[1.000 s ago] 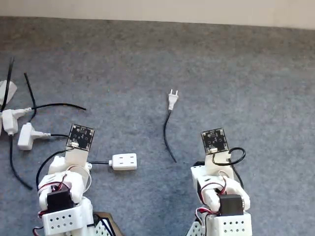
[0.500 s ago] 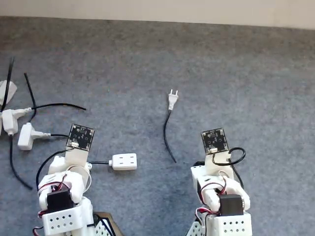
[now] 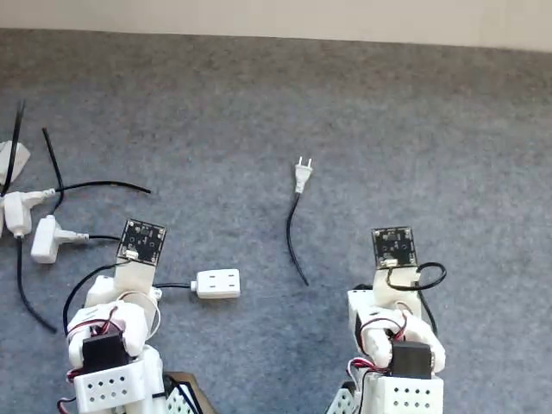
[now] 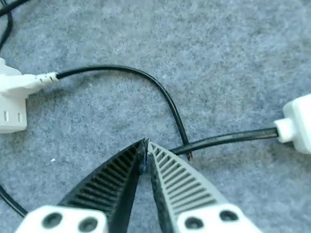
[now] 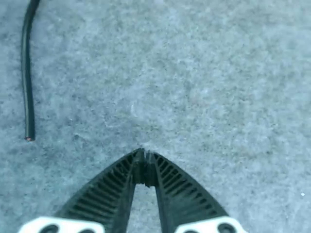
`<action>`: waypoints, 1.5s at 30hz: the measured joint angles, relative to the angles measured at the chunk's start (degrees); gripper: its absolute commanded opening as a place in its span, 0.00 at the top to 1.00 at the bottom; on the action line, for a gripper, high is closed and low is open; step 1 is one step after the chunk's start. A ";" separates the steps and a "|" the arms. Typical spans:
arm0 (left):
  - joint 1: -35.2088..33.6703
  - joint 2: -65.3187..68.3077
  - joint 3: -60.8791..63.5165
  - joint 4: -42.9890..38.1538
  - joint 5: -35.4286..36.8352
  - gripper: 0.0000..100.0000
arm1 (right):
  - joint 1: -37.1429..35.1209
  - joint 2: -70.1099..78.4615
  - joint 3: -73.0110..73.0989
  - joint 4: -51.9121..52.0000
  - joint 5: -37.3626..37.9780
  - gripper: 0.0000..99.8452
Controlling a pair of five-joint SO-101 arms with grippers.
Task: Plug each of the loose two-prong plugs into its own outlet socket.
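Left hand (image 4: 146, 146): fingers together, nothing between them, tip low over the surface (image 3: 448, 129). Right hand (image 5: 142, 156): closed too, empty.

The loose plug (image 3: 302, 173) lies mid-surface, ahead of both arms and between them, prongs toward the far edge, well apart from either hand. Its short black cord (image 3: 291, 233) trails back toward the arms. The cut end sits near the right hand's tip, not touching.

The socket block (image 3: 217, 284) lies just beside the left arm (image 3: 112, 332), on the side facing the right arm (image 3: 398, 341). The block's lead (image 4: 228, 140) passes close to the left hand's tip.

Room: I see wide bare grey ahead of the right arm and out to its right. The far edge meets a pale strip. The left edge is crowded with tangled black cords.

Count: 1 loose plug mid-surface, 1 socket block, 3 white bodies (image 3: 45, 239) at the left edge. I can't tell whether those are plugs or sockets. 2 arms.
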 measured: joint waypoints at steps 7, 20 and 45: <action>0.00 0.00 0.00 0.70 0.00 1.00 | 2.55 0.00 0.00 0.00 0.00 0.99; 0.00 0.00 0.00 0.70 0.00 1.00 | 2.55 0.00 0.00 0.00 0.00 0.99; 0.18 0.00 0.00 2.64 -0.09 1.00 | -13.98 1.49 -9.85 -10.37 10.55 0.93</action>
